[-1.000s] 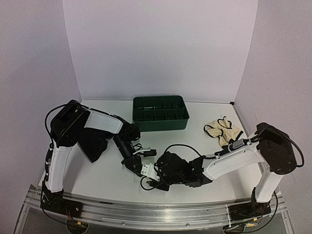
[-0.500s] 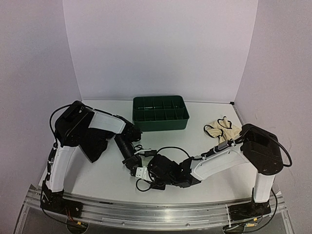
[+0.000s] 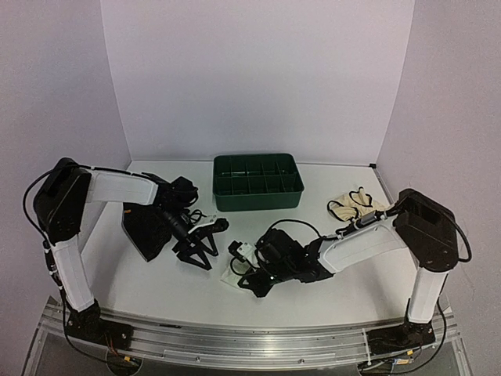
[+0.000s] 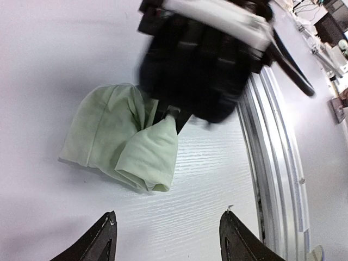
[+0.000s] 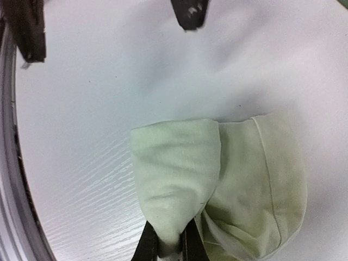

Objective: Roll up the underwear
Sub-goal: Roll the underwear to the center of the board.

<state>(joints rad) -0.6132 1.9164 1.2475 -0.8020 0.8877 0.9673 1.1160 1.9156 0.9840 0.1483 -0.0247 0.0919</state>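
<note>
Where the right gripper [image 5: 168,246] pinches it, the pale mint-white soft cloth garment [image 5: 228,179] is doubled into a smooth, rounded flap that narrows into the grip. The two fingers are drawn tight on that fold. The rest of the garment spreads flat on the white table [image 5: 81,81] just beside the fingertips, with a curved seam running near its outer edge.

From the left wrist camera the same garment lies straight ahead of the left gripper [image 4: 169,242] and apart from it. It shows as a loose pale wedge with the folded flap uppermost. That gripper's jaws stand wide apart with nothing between them.

The cream cloth garment with dark edging [image 3: 358,207] lies crumpled well back from the right gripper, beside that arm's forearm. The black cloth garment [image 3: 147,229] sits behind the left gripper, partly under the left arm. The dark green compartmented plastic tray [image 3: 258,200] stands beyond both grippers.

From overhead, the right gripper's dark body covers only part of the mint garment. In its own wrist view the fingers are cut off by the lower edge. In the left wrist view the right gripper is blurred. No stripes can be made out on the black garment.
</note>
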